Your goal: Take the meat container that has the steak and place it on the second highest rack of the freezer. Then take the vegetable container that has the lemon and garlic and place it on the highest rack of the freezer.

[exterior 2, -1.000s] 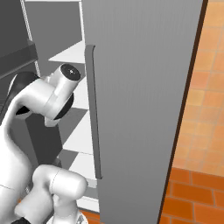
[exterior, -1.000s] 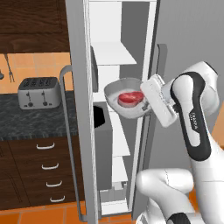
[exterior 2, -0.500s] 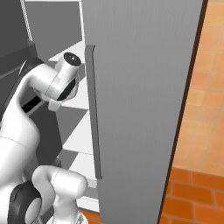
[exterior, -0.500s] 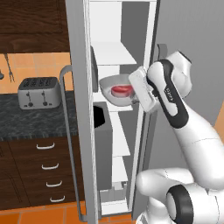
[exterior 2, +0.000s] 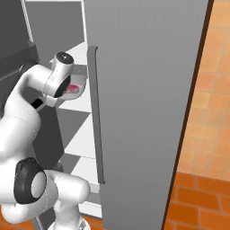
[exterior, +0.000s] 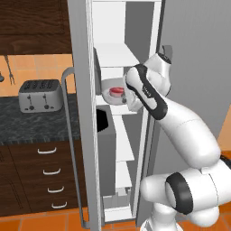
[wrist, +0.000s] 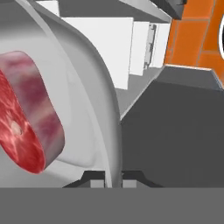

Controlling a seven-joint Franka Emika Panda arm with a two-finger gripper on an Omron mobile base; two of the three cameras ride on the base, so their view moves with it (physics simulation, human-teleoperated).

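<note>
We've carried the meat container [exterior: 116,93] in over the second highest rack [exterior: 118,110] | gripper [wrist: 113,177] fingers clamped on its rim | release next

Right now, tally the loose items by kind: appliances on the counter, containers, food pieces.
Toaster: 1
Meat container: 1, its rim in the claw
Steak: 1, inside the container
Total: 3
</note>
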